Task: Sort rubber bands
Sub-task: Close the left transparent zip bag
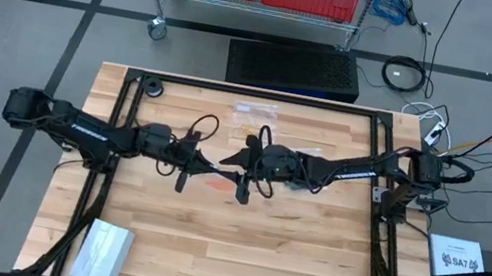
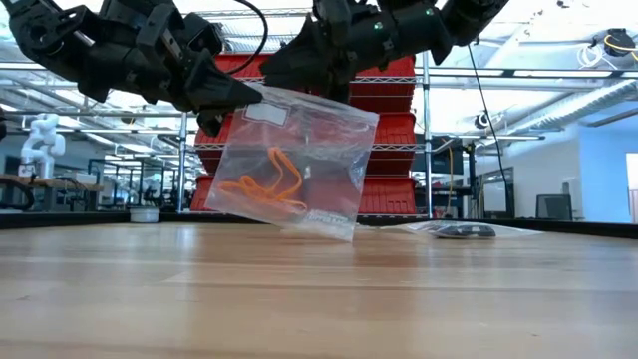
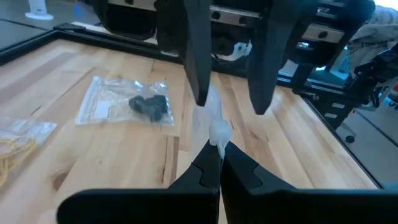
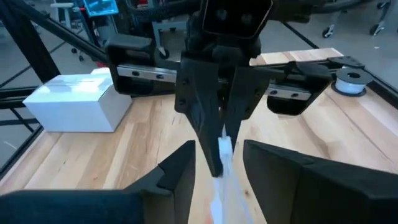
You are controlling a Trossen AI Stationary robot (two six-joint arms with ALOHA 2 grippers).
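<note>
A clear plastic bag (image 2: 299, 160) with orange rubber bands (image 2: 267, 184) inside hangs over the table's middle, tilted. My left gripper (image 3: 219, 163) is shut on its upper edge. My right gripper (image 4: 219, 149) faces the left one, open, with one finger on either side of the same edge and no contact that I can see. In the high view the two grippers meet at the table's middle, left (image 1: 219, 166) and right (image 1: 244, 163). Whether the bag's lowest corner (image 2: 334, 235) touches the table I cannot tell. My left gripper pinches the bag's upper edge (image 3: 219, 134) between its two shut fingers, near a top corner (image 2: 254, 100). It comes in roughly level from the table's left. The bag hangs tilted below the fingers, and a crumpled bit of plastic sticks out past the fingertips.
A bag of black bands (image 3: 149, 104) and a bag of pale yellowish bands (image 3: 15, 149) lie flat on the far part of the table. A white box (image 1: 104, 250) sits near the near-left corner, and a tape roll (image 1: 151, 88) at the far-left corner.
</note>
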